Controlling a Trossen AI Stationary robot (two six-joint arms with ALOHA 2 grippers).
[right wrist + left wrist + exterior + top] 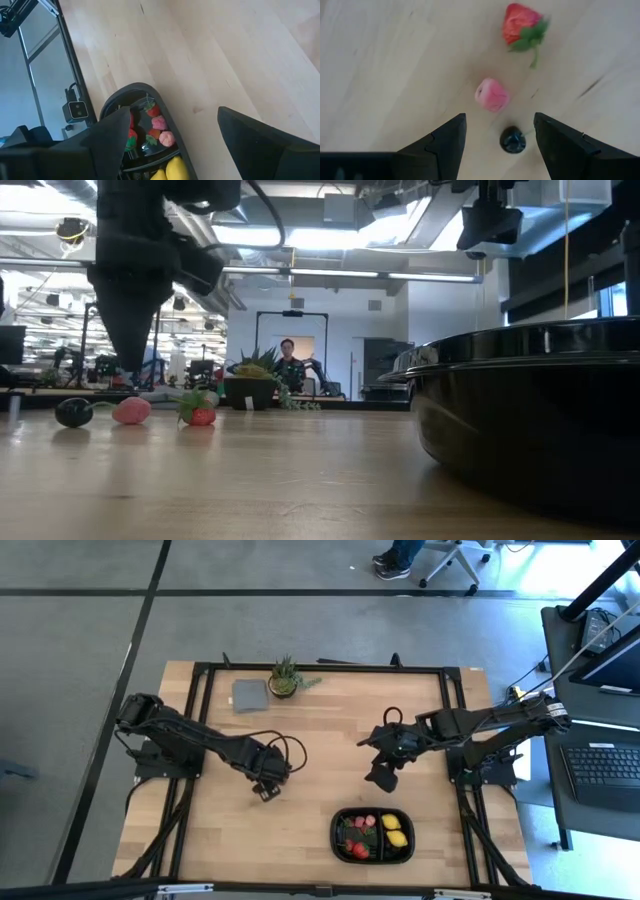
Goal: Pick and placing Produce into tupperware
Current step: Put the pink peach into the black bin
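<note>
Left gripper hangs empty, fingers well apart, dark cherry between the tips; pink piece and strawberry lie beyond in line. Tupperware sits right, near edge. Right gripper empty, spread wide, waiting over bare table behind tupperware.

On the bare wood I count three loose pieces: one strawberry, one pink piece, one dark cherry. One black tray holds two lemons.
</note>
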